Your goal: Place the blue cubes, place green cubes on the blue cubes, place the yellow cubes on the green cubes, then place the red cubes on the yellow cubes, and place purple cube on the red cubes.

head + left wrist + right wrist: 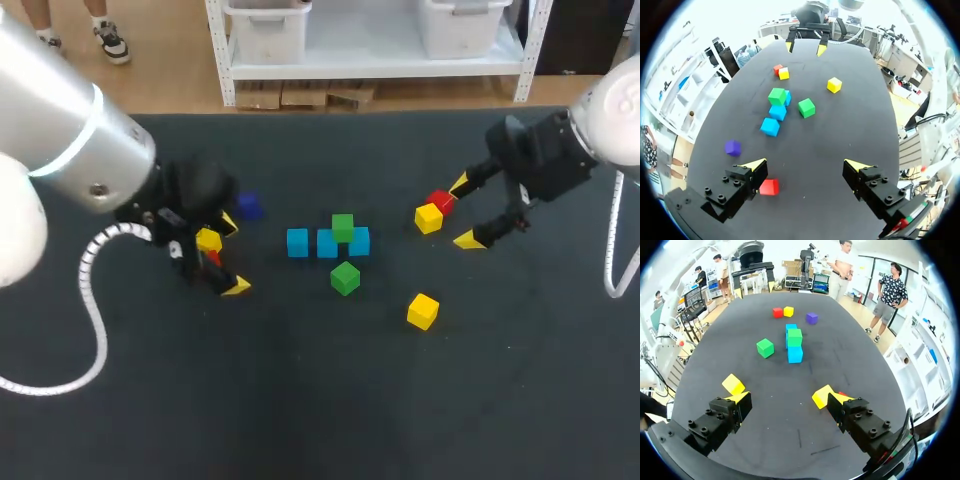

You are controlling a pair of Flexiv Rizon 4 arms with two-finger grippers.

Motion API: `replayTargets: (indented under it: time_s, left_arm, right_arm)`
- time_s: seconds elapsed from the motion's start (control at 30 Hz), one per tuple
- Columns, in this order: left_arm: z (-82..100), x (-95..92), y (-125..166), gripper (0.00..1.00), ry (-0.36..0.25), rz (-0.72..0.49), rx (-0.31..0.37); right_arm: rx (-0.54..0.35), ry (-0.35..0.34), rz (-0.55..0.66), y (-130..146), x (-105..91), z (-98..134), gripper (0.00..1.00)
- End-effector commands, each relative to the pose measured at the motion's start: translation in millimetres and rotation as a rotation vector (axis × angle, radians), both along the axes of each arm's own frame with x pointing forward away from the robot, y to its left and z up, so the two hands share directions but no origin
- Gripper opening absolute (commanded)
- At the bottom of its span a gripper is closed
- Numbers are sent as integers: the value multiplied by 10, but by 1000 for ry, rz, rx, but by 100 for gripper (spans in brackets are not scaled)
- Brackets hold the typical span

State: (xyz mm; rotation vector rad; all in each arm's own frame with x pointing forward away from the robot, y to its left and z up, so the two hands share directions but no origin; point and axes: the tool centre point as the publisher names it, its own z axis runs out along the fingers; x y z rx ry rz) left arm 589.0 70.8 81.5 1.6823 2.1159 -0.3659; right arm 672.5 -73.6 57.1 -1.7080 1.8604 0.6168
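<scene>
Three blue cubes (pixel 327 243) stand in a row, with clear gaps between them, at the middle of the counter (pixel 300 400). One stacked green cube (pixel 343 228) sits on top of the row, toward its right end. A loose green cube (pixel 345 278) lies on the counter just in front of the row, apart from it.

Assessment: the blue layer is laid and the green layer is part done, so the step in hand is the second green cube.

A lone yellow cube (pixel 422 311) lies in front and to the right. A second yellow cube (pixel 428 218) touches a red cube (pixel 440 201) just beside the right claw (pixel 463 212). That claw is released, its fingers spread wide with nothing between them. The left claw (pixel 232 255) is likewise released and empty. A third yellow cube (pixel 208 240) and a second red cube (pixel 769 187) lie close by its fingers, and the purple cube (pixel 249 206) is near.

Next move, as judged: one claw goes to the loose green cube, closes on two opposite faces, lifts it and sets it squarely on the blue row beside the first green cube, without nudging that cube
</scene>
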Motion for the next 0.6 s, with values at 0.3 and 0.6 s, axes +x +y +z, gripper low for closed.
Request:
replayTargets:
  time_s: [0.3,0.6]
  left_arm:
    - [-235,72,-363,100,8,43,-15]
    - [-392,75,-604,100,32,57,-32]
  right_arm:
    - [3,0,1,0,4,-5,100]
    - [3,0,1,0,4,-5,100]
